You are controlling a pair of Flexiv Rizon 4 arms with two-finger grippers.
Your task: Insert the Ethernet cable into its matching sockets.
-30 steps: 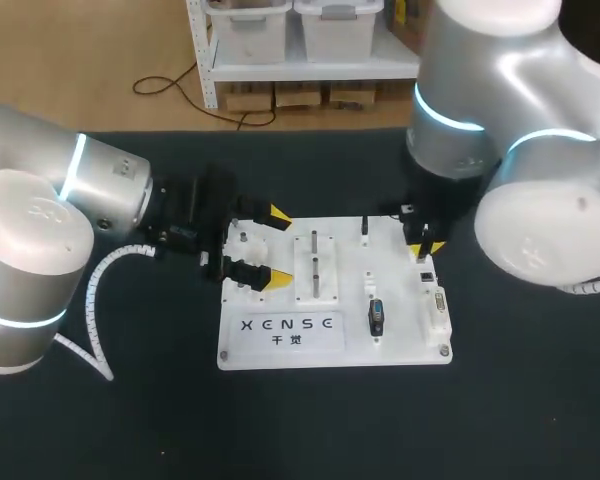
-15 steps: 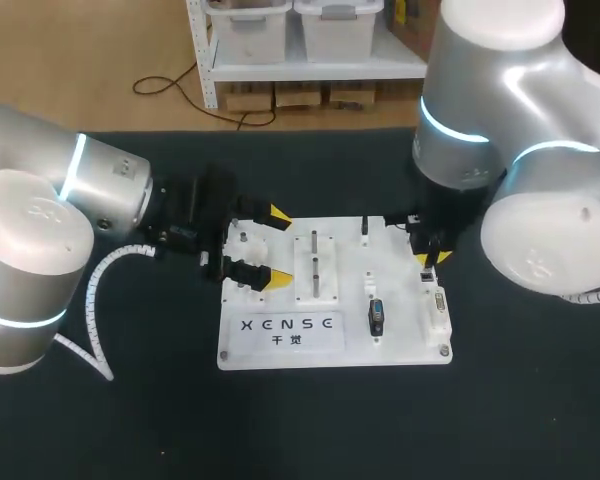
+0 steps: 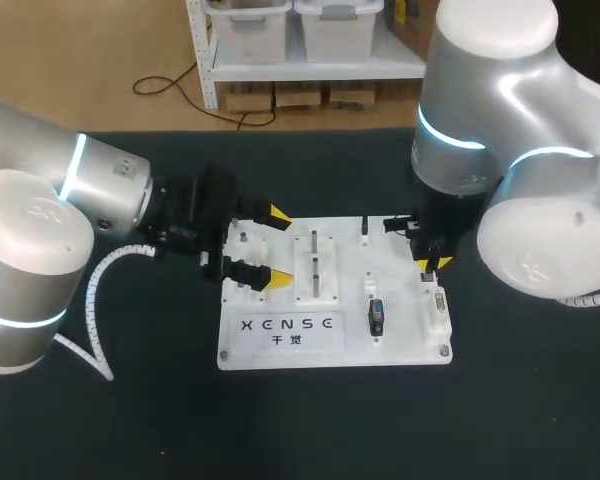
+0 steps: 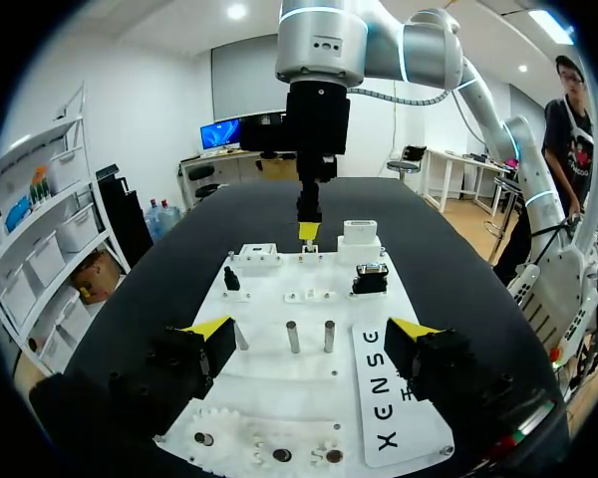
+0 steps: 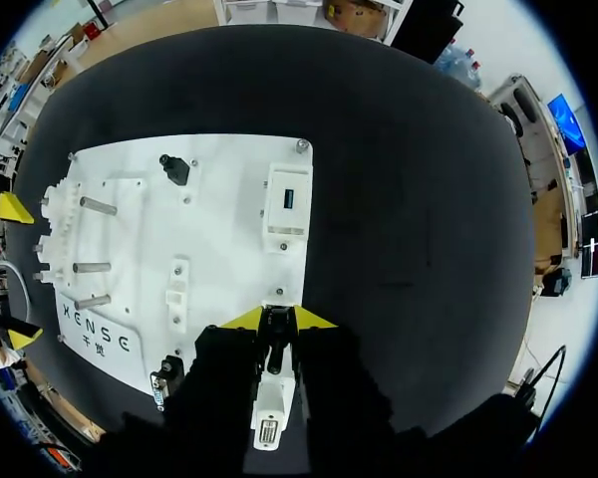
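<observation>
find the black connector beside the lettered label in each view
head view: black connector stands on the white board, just off the end of the lettered label.
left wrist view: black connector sits just past the label's far end.
right wrist view: black connector is at the board's edge, next to the label's end.
shared landmark: the lettered label.

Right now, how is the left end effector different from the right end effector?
The left end effector is wide open and holds nothing; the right end effector is shut on a black plug. The left end effector reaches in sideways over one end of the white board; the right end effector points straight down at the opposite end. Both have yellow tips and sit at the same board.
</observation>
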